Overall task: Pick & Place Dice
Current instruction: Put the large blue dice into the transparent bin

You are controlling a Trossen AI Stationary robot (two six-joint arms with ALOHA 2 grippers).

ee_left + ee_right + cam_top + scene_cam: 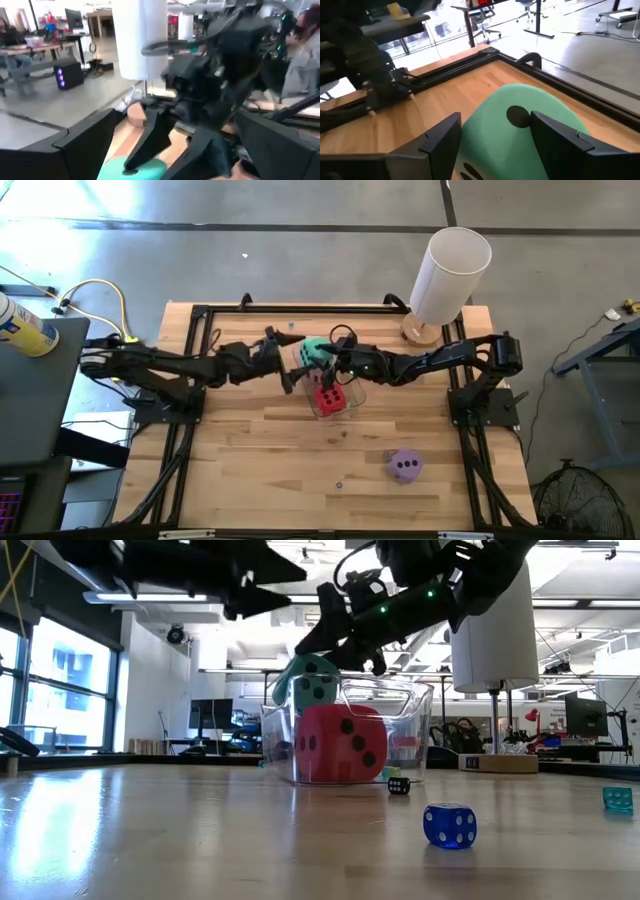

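We see only three of the four big dice; the pink one shows in none of our views. The green die [316, 349] is half hidden from above by the two arms meeting over it, and in the right wrist view it fills the space between the dark fingers [560, 140], so its lower faces are cut off. The right end effector [330, 358] grips that green die, holding it with its lower part already below the rim of the clear bin [415, 730], as the low view shows. The red die [329, 396] sits inside the bin, seen through its wall. The purple die [405, 466] lies alone on the worktop [250, 450], well apart from the bin, toward the near right.

The left end effector [292, 368] hangs beside the bin with its fingers spread wide and nothing between them; its arm reaches in level from the left, the right arm level from the right. From table height, a small blue die [449, 825] and a small black one [398, 785] rest near the bin. A white cylinder [450, 275] stands at the far right corner.
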